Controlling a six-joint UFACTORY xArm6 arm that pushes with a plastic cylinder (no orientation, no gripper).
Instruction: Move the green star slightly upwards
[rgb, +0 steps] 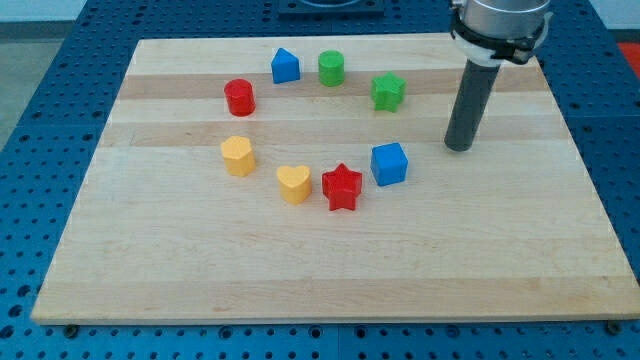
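The green star (389, 91) lies on the wooden board (330, 270) in the upper right part of the block ring. My tip (459, 147) rests on the board to the right of and below the green star, well apart from it. The blue cube (389, 163) lies to the tip's left, slightly lower. No block touches the rod.
A green cylinder (331, 68) and a blue house-shaped block (286, 66) lie to the star's left. A red cylinder (240, 97), a yellow hexagon-like block (238, 156), a yellow heart (294, 184) and a red star (342, 187) complete the ring.
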